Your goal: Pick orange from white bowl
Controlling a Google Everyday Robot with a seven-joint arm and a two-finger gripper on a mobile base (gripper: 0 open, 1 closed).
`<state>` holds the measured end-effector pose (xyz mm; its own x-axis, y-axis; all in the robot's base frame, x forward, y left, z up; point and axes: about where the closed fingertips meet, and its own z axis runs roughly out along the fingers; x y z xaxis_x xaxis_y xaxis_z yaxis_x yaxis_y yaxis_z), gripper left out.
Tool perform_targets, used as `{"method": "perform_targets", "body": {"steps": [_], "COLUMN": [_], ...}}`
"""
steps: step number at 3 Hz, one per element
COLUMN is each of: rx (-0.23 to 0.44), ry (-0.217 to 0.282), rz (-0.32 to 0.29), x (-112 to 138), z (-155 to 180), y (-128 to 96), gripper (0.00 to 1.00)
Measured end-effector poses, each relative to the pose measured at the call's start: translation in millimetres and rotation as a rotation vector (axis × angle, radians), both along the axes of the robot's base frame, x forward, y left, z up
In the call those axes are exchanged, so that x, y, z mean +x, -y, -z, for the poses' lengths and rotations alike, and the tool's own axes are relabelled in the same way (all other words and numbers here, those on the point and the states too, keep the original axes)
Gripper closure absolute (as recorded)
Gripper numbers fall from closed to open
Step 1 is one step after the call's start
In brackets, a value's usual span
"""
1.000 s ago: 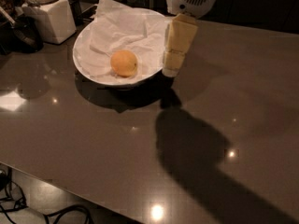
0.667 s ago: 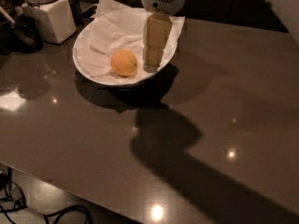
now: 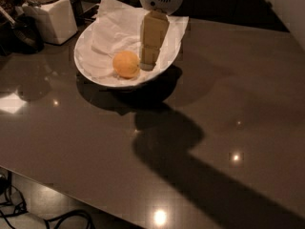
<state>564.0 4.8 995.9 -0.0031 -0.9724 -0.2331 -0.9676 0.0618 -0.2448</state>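
Observation:
The orange [image 3: 126, 64] lies in the white bowl [image 3: 90, 69], on crumpled white paper, near the bowl's front. The bowl stands at the back left of the dark table. My gripper [image 3: 148, 65] hangs above the bowl, its tan fingers [image 3: 151, 42] pointing down. Its tip is higher than the orange, to its right in the picture, and doesn't touch it.
A white square lidded jar [image 3: 49, 13] stands left of the bowl at the table's back corner. A dark object [image 3: 24, 32] sits beside it at the left edge. The table's front edge runs bottom left, with cables [image 3: 28, 213] on the floor below.
My gripper has moved left from the bowl's right rim to over the bowl, and is still higher than the orange. The orange and bowl have not moved.

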Motion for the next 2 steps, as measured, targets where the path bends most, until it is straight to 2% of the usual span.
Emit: {"method": "perform_targets", "body": {"steps": [2], "rx": [0.069], "ry": [-0.071], "rz": [0.033], "x": [47], "z": [14], "y": [-37], "gripper": [0.00]}}
